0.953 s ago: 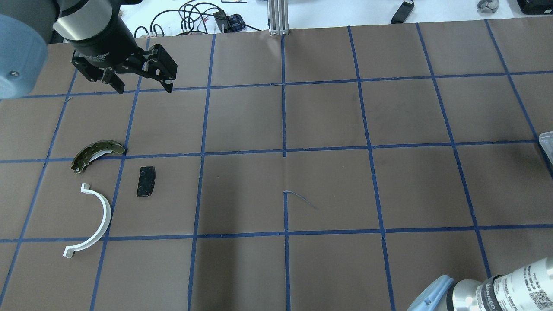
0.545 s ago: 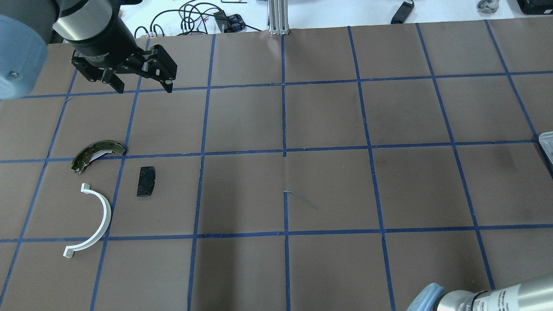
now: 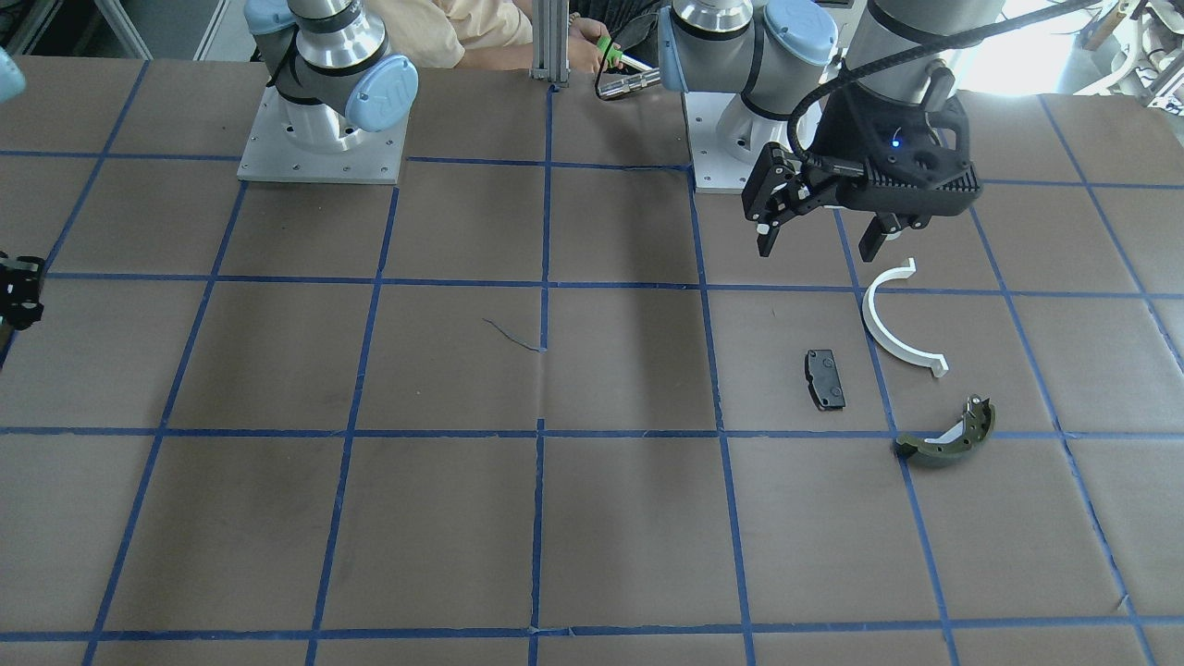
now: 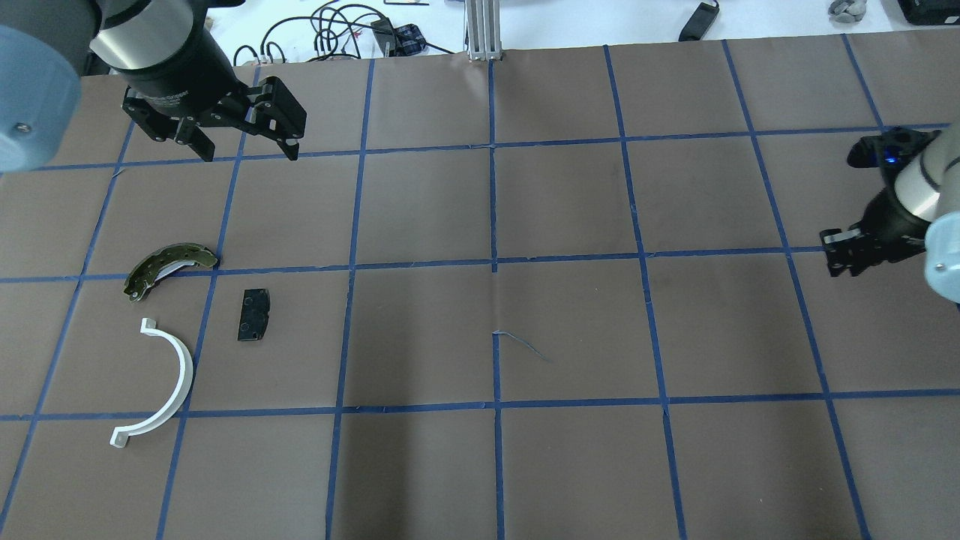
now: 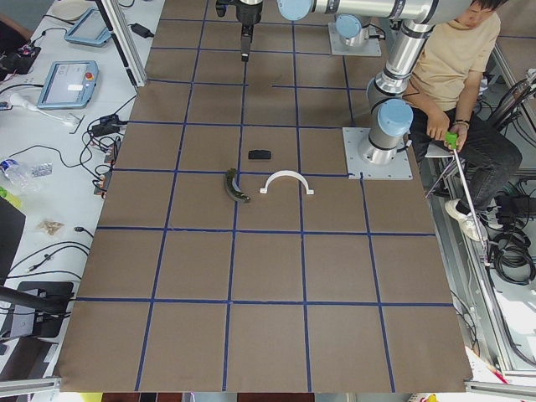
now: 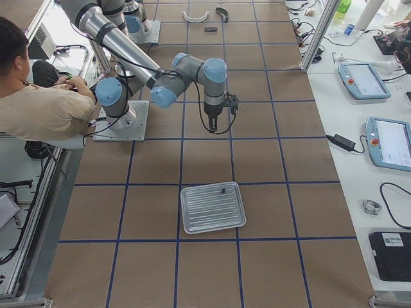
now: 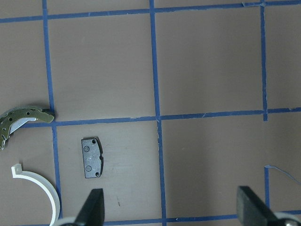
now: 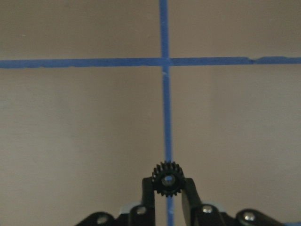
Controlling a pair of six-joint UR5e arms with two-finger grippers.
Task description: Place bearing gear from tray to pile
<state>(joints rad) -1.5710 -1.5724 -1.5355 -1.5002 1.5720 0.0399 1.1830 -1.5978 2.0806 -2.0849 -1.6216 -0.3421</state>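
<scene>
The small black bearing gear [image 8: 167, 178] is pinched between the fingertips of my right gripper [image 8: 167, 190], which is shut on it. That gripper [image 4: 834, 256] hangs above the brown mat at the right edge of the overhead view. The ribbed grey tray [image 6: 205, 213] shows only in the exterior right view, nearer the camera than the right arm. The pile lies at the left: a white half-ring [image 4: 171, 379], a black pad [image 4: 253, 315] and an olive brake shoe [image 4: 169, 268]. My left gripper [image 4: 247, 154] hovers open above the mat beyond the pile, holding nothing.
A small dark piece [image 6: 223, 190] rests on the tray. A seated person [image 6: 45, 109] is behind the robot bases. Cables [image 4: 337, 34] lie past the mat's far edge, and an aluminium post [image 4: 484, 30] stands at its far middle.
My right arm has swung from the bottom right corner up along the right edge, so its gripper now shows and the arm covers the tray sliver. The left gripper and pile have not moved.
</scene>
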